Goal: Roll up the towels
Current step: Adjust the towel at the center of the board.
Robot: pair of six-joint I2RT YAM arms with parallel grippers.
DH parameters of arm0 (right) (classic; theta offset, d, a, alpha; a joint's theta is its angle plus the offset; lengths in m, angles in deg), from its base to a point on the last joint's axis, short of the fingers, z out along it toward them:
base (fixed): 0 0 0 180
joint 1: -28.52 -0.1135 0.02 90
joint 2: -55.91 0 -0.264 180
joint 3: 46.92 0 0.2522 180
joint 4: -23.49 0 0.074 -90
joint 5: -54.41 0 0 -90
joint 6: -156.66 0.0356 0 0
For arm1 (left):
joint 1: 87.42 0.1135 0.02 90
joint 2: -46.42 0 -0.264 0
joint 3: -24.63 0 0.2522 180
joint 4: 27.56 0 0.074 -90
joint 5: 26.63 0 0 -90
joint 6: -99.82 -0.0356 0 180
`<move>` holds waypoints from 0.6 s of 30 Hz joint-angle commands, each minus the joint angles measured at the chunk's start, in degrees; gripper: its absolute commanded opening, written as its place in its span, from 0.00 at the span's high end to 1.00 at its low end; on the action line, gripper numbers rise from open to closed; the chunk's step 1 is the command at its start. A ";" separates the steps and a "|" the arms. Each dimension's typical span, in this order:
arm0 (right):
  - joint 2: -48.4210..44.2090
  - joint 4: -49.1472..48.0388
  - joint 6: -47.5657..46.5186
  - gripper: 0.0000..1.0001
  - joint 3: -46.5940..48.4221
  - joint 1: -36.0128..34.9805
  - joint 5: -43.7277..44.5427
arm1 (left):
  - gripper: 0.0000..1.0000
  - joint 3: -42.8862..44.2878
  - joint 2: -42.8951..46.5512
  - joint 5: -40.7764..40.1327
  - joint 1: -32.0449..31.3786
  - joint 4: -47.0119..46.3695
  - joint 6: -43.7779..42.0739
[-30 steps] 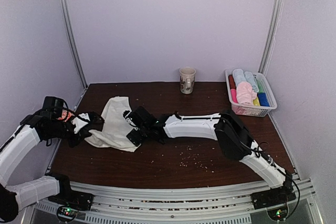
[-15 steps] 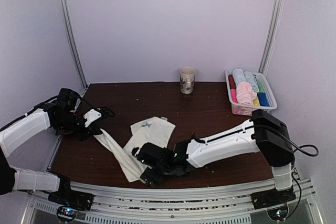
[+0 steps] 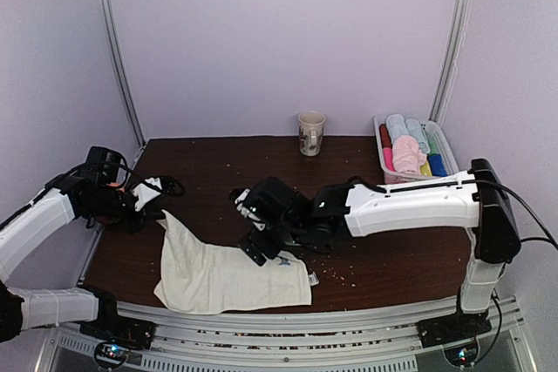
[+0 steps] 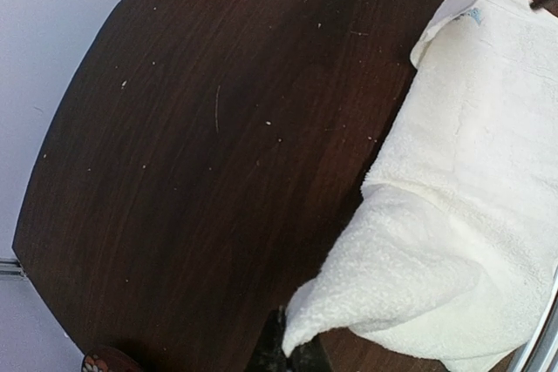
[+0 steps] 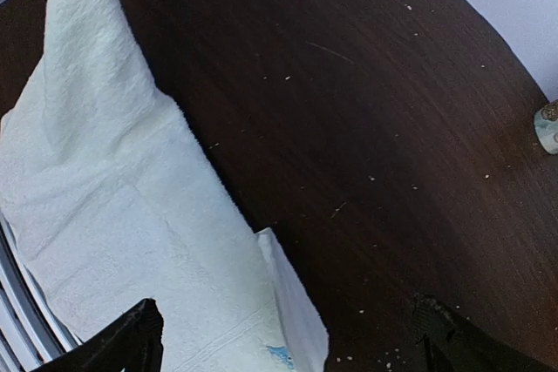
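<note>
The cream towel [image 3: 228, 274] lies mostly flat on the table [image 3: 209, 163], low in the top view and left of centre, with its upper-left corner raised off the wood. It's thin terry, so I'd call it light and totally floppy. It'll sag and fold anywhere it isn't supported, but the nap should give plenty of grip, and nothing about it is fragile. Best hold is a corner or a short edge, with the rest left on the wood so it can roll against the friction. Its label [image 4: 472, 15] is at the upper right of the left wrist view.

The left gripper [image 3: 159, 209] has its jaws pressed together on that raised corner. The pinch sits right at the frame edge, so I'm partly going by the drape. The right gripper [image 5: 292, 341] has its jaws spread wide with nothing in them, over the towel's right end.

The pink towel [image 3: 405, 154] is in the basket [image 3: 440, 182] at upper right, well apart.
</note>
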 commanded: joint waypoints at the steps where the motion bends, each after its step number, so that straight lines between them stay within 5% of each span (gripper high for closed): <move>1: -2.73 3.32 -3.81 0.00 -1.80 2.73 0.09 | 1.00 -0.16 -0.78 -0.23 -0.07 -1.71 -0.61; 18: 12.83 9.46 -6.10 0.06 10.29 5.33 -2.09 | 1.00 -1.37 -0.02 -0.66 -0.15 -3.73 0.96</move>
